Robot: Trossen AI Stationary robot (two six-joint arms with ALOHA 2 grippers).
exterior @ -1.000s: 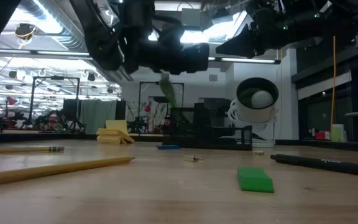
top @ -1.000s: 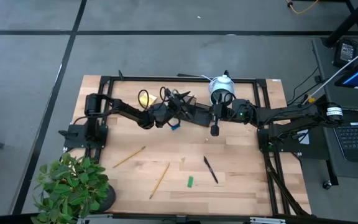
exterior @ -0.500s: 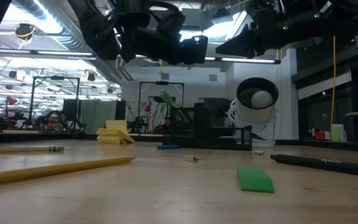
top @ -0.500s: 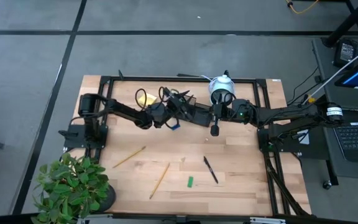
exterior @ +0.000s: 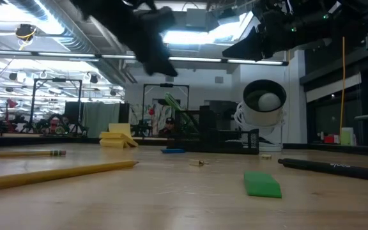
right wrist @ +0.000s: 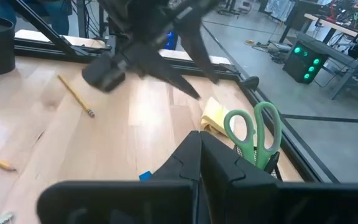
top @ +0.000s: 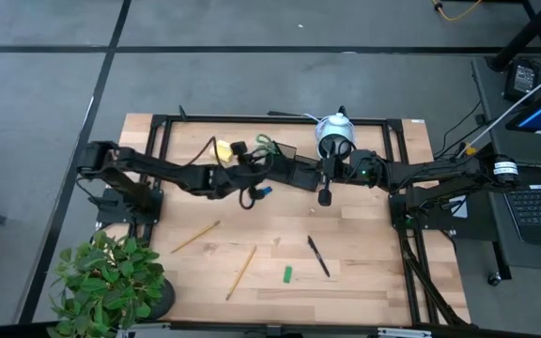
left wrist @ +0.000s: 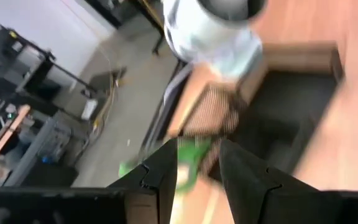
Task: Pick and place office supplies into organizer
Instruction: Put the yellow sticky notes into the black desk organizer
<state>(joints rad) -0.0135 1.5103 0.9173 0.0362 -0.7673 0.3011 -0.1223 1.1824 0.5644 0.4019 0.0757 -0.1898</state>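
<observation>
The green-handled scissors point(top: 267, 143) point(right wrist: 253, 134) stand blades-down in the black organizer point(top: 294, 169) point(exterior: 216, 137), with the handles sticking up and leaning point(exterior: 176, 105). My left gripper point(top: 255, 172) point(left wrist: 197, 149) hovers open just left of the organizer and touches nothing. My right gripper point(top: 325, 180) point(right wrist: 201, 140) hangs shut just right of the organizer, above the table. The yellow sticky-note pad point(top: 220, 148) lies left of the organizer, and a blue piece point(top: 264, 191) lies on its near side. Two pencils point(top: 195, 237) point(top: 242, 270), a black pen point(top: 318, 255) and a green piece point(top: 288, 274) lie on the near half.
The white round device point(top: 334, 136) point(exterior: 264, 102) stands at the far edge, right of the organizer. A potted plant point(top: 111, 282) fills the near-left corner. A black frame point(top: 158, 122) rims the table. Bare wood lies near the right edge.
My left gripper held the scissors above the organizer, then let them go, and they now stand in it with handles up. The gripper has since drawn back toward the table's left edge, and the arm has swung out to the left. My right arm has kept still.
</observation>
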